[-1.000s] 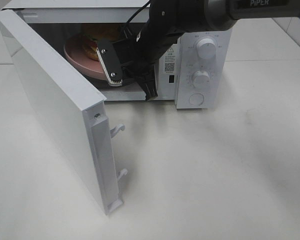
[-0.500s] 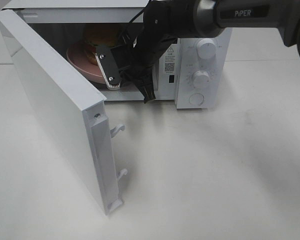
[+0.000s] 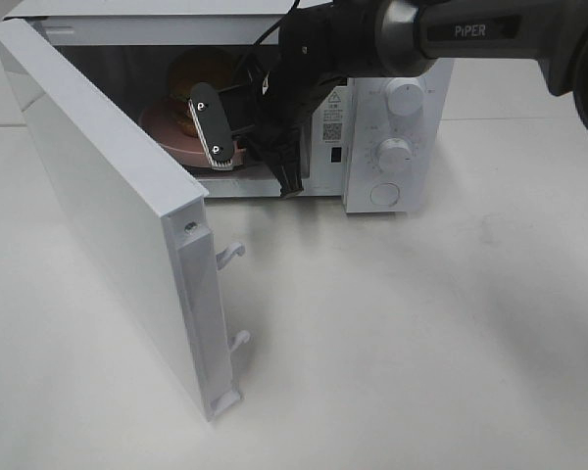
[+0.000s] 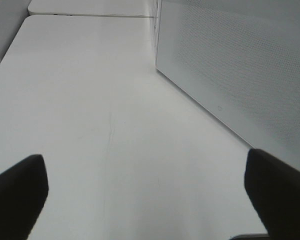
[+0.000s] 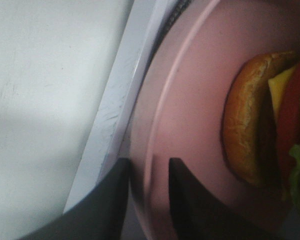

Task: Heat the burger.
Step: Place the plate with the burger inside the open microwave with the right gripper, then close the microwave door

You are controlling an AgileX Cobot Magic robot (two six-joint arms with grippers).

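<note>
**Burger:** The tall burger (image 5: 250, 115), with a glossy brown bun, yellow cheese, red tomato and green lettuce, sits on the round pink plate (image 5: 190, 100). Both are inside the cavity of the white microwave oven (image 3: 392, 59). The plate's near rim lies just beside the oven's pale front sill (image 5: 115, 110).

**Right gripper:** Your right gripper (image 5: 148, 167) is at that rim. Its two dark fingers (image 5: 105, 200) stand a little apart with the rim between them, so take it as parted, not clamped. You cannot tell from these views whether either finger touches the plate.

**Left gripper:** Your left gripper (image 4: 150, 200) is spread wide and empty over the white tabletop (image 4: 90, 100). It is near a white dotted panel that looks to be the outer face of the oven's door (image 3: 98, 196), well away from the work.

**Progress (judgement):** Loading is done, or very nearly.

**Left to do:**
- Draw your right arm out of the opening.
- Swing the door shut, since it stands wide open.
- Set the two round white knobs (image 3: 404, 96) on the oven's front to start heating.

**Risk:** As the fingers retreat, take care they do not drag the plate over the sill.
</note>
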